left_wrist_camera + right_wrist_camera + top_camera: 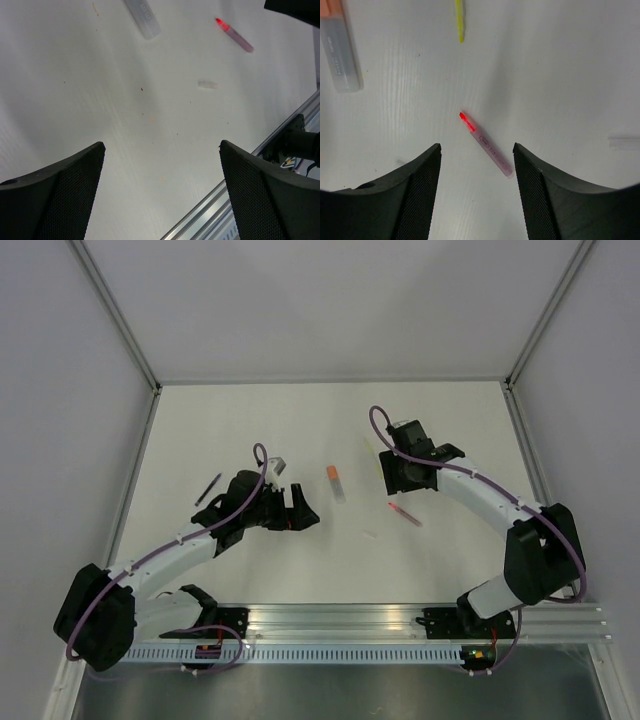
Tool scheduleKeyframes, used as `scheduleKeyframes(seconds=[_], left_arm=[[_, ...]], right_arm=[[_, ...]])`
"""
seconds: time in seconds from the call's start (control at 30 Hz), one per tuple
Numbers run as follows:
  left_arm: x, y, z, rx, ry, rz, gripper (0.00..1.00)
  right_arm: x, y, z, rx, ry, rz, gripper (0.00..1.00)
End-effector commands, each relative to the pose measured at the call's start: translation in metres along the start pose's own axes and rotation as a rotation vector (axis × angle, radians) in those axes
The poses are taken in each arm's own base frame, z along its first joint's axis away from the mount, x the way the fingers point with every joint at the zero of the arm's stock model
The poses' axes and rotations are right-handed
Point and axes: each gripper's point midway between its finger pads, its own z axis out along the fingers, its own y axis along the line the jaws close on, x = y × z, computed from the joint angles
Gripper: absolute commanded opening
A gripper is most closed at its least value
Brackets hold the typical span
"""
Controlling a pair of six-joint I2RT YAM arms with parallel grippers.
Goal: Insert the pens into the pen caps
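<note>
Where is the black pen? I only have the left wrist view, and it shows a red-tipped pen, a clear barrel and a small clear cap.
Observer: The black pen lies left of the left arm, outside your frame.
Operator: Is the right gripper holding anything?
Observer: No. The right gripper is open and empty, and the red-tipped pen lies loose beneath it.
</note>
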Motion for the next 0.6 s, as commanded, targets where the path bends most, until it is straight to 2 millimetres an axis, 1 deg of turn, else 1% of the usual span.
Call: scheduleKeyframes(seconds=[0.0,0.03,0.13,0.17,0.2,0.37,0.47,0.57], left_arm=[[-0.018,-0.006,0.002,0.035,-0.074,0.099,1.0],[-0.018,-0.009,0.001,0.049,-0.074,0.104,0.99],[-0.019,-0.006,-0.001,0.037,-0.094,0.101,0.99],[-0.019,-0.005,-0.001,0.034,-0.095,0.101,0.99],[-0.018,-0.005,-0.001,0.033,-0.094,0.097,0.99],[-0.015,-0.004,-0.001,0.036,-0.087,0.095,0.99],[-0.017,0.001,-0.001,0.005,-0.092,0.092,0.99],[-0.017,0.004,-0.001,-0.008,-0.094,0.092,0.99]], right_arm=[[0.004,0.0,0.005,-0.075,0.051,-0.01,0.65],[0.007,0.002,0.006,-0.097,0.068,-0.008,0.65],[0.019,0.0,0.016,-0.097,0.118,-0.03,0.63],[0.028,0.002,0.02,-0.106,0.141,-0.035,0.62],[0.031,0.001,0.023,-0.108,0.149,-0.039,0.61],[0.05,-0.004,0.038,-0.069,0.227,-0.04,0.58],[0.061,-0.006,0.044,-0.058,0.268,-0.042,0.57],[0.07,-0.012,0.049,-0.018,0.299,-0.042,0.56]])
